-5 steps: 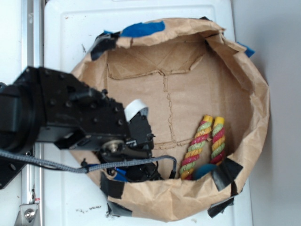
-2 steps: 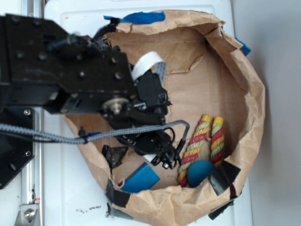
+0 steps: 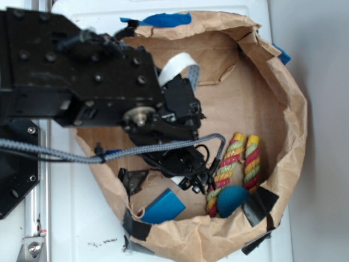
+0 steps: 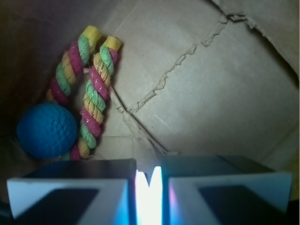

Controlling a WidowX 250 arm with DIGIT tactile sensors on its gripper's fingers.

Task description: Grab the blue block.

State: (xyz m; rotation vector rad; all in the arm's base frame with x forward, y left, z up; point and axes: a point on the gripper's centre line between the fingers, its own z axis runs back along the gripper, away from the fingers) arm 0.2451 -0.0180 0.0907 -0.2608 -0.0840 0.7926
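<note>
The blue block [image 3: 163,206] lies flat on the paper floor of the bag, at the near left, with its sharp-edged top face showing. My gripper [image 3: 191,183] hangs above and to the right of it, apart from it. In the wrist view the gripper [image 4: 149,171] has its two jaws drawn together, with only a thin bright slit between them and nothing held. The block is out of the wrist view.
A striped rope toy [image 3: 237,164] [image 4: 89,93] lies folded at the right, with a teal ball [image 3: 232,199] [image 4: 47,130] at its near end. The crumpled paper bag wall [image 3: 297,120] rings everything. Black tape [image 3: 262,202] and blue tape [image 3: 163,21] patch the rim.
The arm has risen from the near-left corner and shifted right. The blue block, which the gripper covered a second ago, now lies uncovered on the floor.
</note>
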